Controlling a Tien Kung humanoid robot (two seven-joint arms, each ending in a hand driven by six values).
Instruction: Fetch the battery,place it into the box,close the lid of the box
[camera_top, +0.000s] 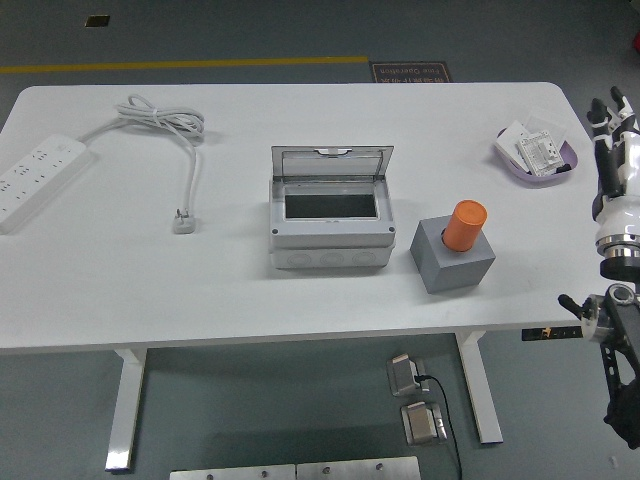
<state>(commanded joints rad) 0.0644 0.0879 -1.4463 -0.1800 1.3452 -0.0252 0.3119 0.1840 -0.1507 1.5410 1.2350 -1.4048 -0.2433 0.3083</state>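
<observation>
An orange cylinder, the battery (465, 226), stands upright in a grey block holder (452, 254) right of centre on the white table (300, 300). Left of it sits a grey box (330, 210) with its clear lid (332, 161) tilted up at the back, showing a dark inside. My right hand (612, 135) hovers at the table's far right edge, fingers spread and pointing away, holding nothing, well right of the battery. The left arm is out of the picture.
A purple tray (540, 160) with white packets lies at the back right, close to my right hand. A white power strip (38, 176) with its coiled cord (165, 122) and plug (184, 220) lies at the left.
</observation>
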